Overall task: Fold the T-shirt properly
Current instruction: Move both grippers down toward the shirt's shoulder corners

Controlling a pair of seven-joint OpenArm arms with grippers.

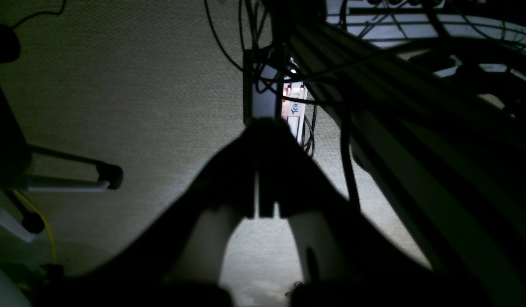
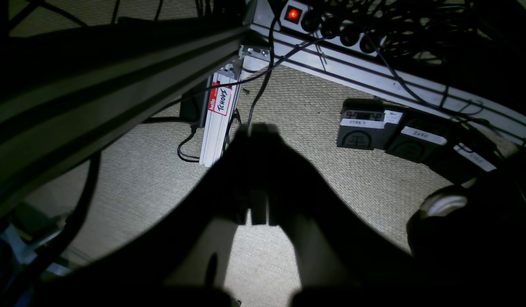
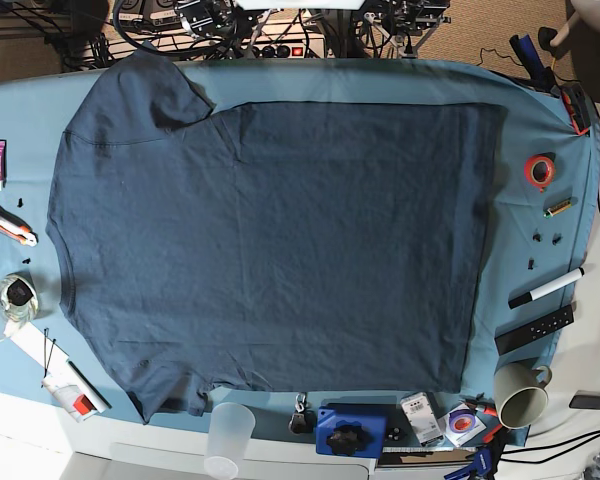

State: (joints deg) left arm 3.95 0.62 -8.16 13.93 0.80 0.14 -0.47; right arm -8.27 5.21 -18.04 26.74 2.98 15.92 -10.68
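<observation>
Base view: T-shirt point(image 3: 270, 250) lies flat on table; left gripper point(image 1: 265, 170), right gripper point(image 2: 258, 175) closed, empty, above floor.

One T-shirt point(image 3: 270, 250) is lying spread on the table cloth point(image 3: 540, 120), with two cups standing along the near edge, a clear plastic cup point(image 3: 227, 440) and a mug, and one roll of red tape point(image 3: 539, 170) sitting near the right edge.

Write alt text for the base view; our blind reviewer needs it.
A dark navy T-shirt lies spread flat, unfolded, over a teal tablecloth, collar toward the left. Small clutter rings it: a plastic cup, a mug, a marker, red tape.
</observation>
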